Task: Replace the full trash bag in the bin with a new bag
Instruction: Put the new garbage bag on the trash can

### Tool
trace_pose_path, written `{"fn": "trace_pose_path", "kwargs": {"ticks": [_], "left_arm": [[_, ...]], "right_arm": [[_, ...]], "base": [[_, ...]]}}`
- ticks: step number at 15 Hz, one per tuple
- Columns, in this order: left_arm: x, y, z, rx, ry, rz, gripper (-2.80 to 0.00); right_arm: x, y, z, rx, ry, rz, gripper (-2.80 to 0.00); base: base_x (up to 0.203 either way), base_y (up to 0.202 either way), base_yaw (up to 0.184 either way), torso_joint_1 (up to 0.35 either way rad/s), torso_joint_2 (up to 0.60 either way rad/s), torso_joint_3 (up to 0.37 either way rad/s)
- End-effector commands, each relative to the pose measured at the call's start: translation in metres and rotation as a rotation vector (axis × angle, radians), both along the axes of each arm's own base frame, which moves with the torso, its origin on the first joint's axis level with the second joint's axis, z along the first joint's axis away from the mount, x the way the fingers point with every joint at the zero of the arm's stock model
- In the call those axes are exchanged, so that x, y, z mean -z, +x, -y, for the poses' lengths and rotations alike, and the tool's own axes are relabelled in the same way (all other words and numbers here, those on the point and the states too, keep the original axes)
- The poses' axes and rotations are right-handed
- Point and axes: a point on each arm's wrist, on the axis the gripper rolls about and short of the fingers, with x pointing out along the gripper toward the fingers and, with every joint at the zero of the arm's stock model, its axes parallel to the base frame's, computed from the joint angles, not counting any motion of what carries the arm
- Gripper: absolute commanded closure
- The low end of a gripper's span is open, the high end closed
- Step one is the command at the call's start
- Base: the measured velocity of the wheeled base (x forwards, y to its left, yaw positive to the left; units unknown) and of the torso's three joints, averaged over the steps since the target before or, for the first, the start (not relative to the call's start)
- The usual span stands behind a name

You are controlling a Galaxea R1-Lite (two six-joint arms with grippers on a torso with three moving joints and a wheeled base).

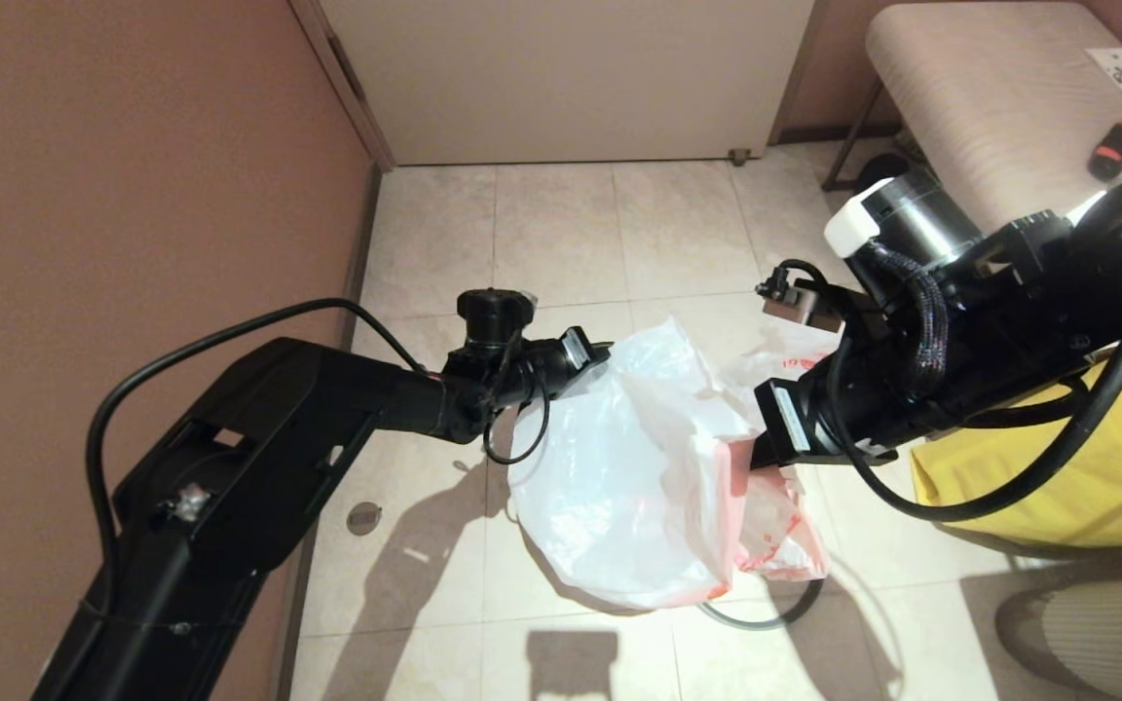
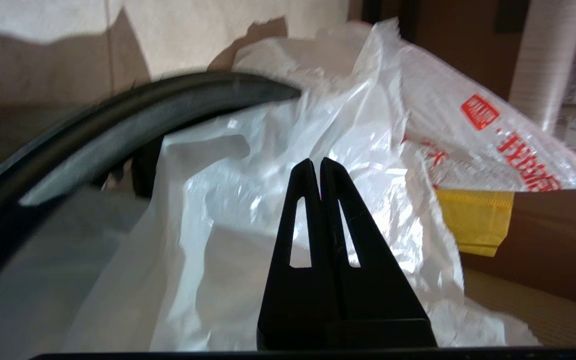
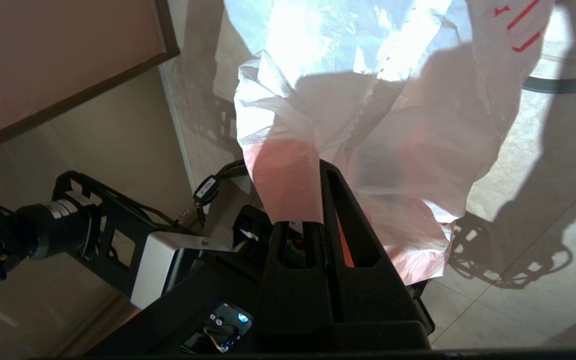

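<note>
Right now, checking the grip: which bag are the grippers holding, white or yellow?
The white plastic bag with the pink edge: right gripper pinches its pink band, left gripper its opposite side. The yellow fabric bag sits ungripped under the right arm.

A: How are the arms finished?
B: Matte black casings are seen on the left arm [image 1: 230, 467]; black cable is looped alongside.
A: And the right arm [image 1: 960, 331]?
B: Braided sleeving and a white cap are seen, upper right.

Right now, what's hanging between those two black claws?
A thin white plastic bag with a pink-red edge, stretched between the left gripper and right gripper, both shut on it. The head view shows this.
</note>
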Motion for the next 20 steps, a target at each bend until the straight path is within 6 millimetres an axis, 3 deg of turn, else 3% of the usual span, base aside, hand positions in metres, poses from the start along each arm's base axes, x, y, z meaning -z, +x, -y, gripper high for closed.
{"fn": "trace_pose_path", "kwargs": {"ticks": [1, 8, 11, 15, 20], "left_arm": [[-0.006, -0.012, -0.002, -0.017, 0.015, -0.028, 0.0], [0.019, -0.039, -0.004, -0.114, 0.227, -0.29, 0.0], [0.023, -0.052, 0.008, -0.09, 0.28, -0.36, 0.0], [0.023, -0.069, 0.039, -0.024, 0.292, -0.353, 0.0], [-0.009, -0.039, 0.053, -0.11, 0.197, -0.209, 0.0]], "right_arm": [[-0.001, 0.004, 0.005, 0.022, 0.002, 0.0, 0.0], [-0.009, 0.011, 0.031, 0.149, 0.034, 0.0, 0.0], [-0.015, 0.018, 0.037, 0.177, 0.042, 0.025, 0.0], [-0.011, 0.038, 0.033, 0.221, -0.001, 0.059, 0.0], [-0.016, 0.055, 0.024, 0.123, -0.028, 0.15, 0.0]], "base": [[0.0, 0.0, 0.0, 0.0, 0.0, 0.0], [0.0, 0.0, 0.0, 0.0, 0.0, 0.0], [0.0, 0.0, 0.0, 0.0, 0.0, 0.0], [0.0, 0.0, 0.0, 0.0, 0.0, 0.0], [0.0, 0.0, 0.0, 0.0, 0.0, 0.0]]}}
